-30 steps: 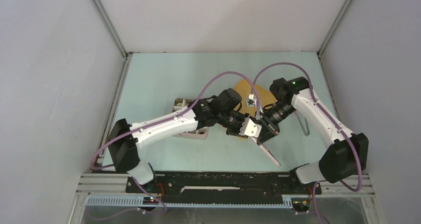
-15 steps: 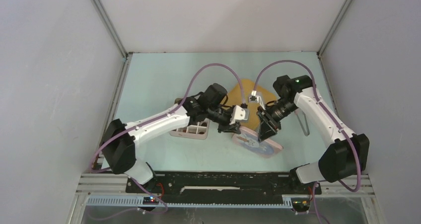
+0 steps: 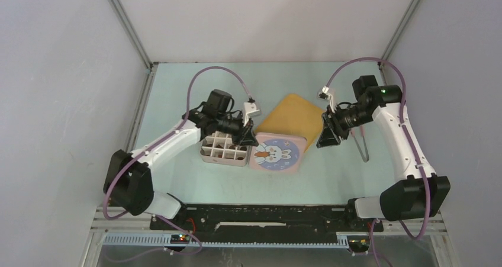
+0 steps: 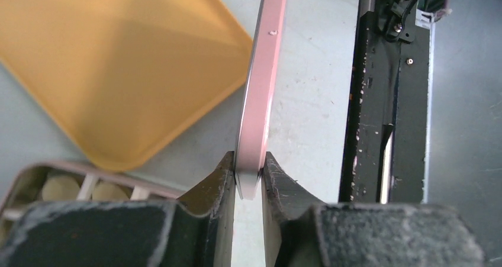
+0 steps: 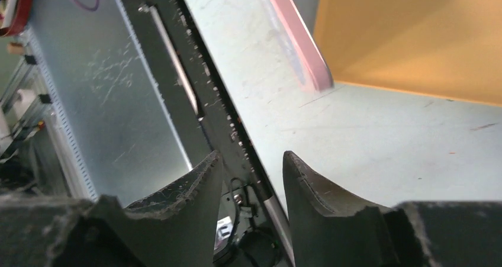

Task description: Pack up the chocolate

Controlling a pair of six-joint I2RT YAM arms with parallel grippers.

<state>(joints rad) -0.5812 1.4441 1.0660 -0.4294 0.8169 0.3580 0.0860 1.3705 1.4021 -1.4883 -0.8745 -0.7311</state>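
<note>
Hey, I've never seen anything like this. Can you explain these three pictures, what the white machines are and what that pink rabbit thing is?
These are two white robot arms bolted at the near edge of a pale green table, each ending in a two-fingered pincer. The wide picture comes from a fixed camera above and behind them; the other two come from a camera on each wrist. On the table are a divided box with cream chocolate pieces in its compartments, an orange tray and tongs. The left pincer is clamped on the edge of a pink rabbit-print lid. The right pincer is open and holds nothing.
</note>
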